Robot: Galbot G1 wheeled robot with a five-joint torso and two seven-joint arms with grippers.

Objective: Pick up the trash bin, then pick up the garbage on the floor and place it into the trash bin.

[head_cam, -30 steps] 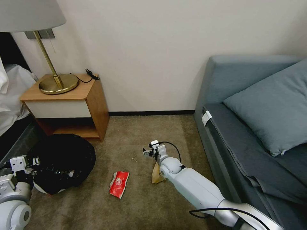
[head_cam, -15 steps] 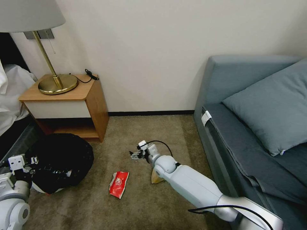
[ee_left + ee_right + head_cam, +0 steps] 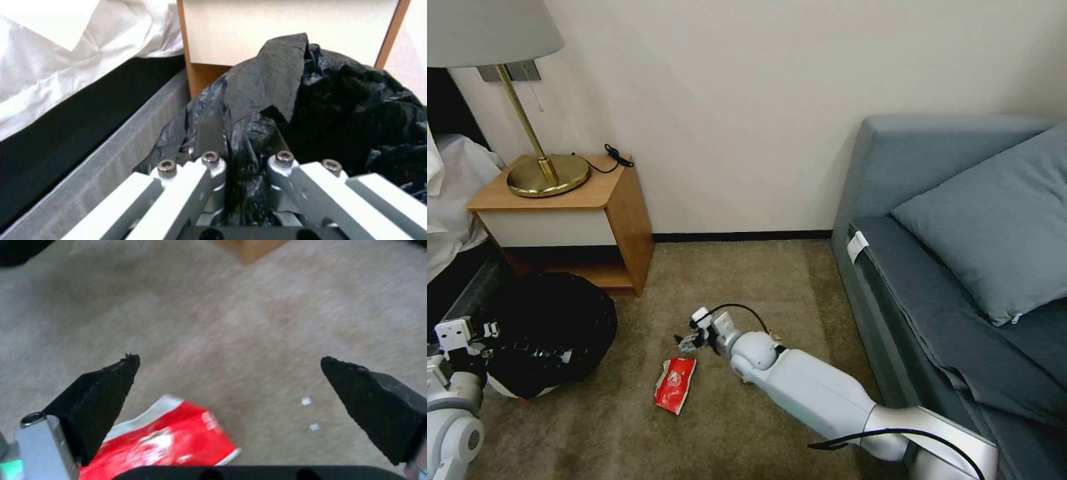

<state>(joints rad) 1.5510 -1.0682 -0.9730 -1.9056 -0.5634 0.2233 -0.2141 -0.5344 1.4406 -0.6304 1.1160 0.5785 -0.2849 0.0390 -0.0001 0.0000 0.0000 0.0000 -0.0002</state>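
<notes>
While the red snack packet (image 3: 676,385) is lying flat on the carpet (image 3: 740,287), I am bringing the right gripper (image 3: 688,342) in over its far end; it is hovering just above and beyond the packet, not touching it. In the right wrist view the packet (image 3: 164,443) is sitting low between the black fingertips (image 3: 104,386), which are spread wide apart with nothing in them. Compared with a second ago, this gripper has swung leftward from over the tan paper bag, and the forearm is now covering that bag in the head view. My reading: the packet is becoming the next pick, and the gripper needs to come back toward the packet and descend before closing.

The trash bin (image 3: 544,333) is being held at the floor's left side, beside the nightstand (image 3: 567,220). The left gripper (image 3: 490,340) is clamped on the black liner (image 3: 249,156) at the rim, the fingers pinching a fold of plastic. Against the earlier frames the bin has drifted slightly left and farther away, so I am noting the drop-off is a reach across.
</notes>
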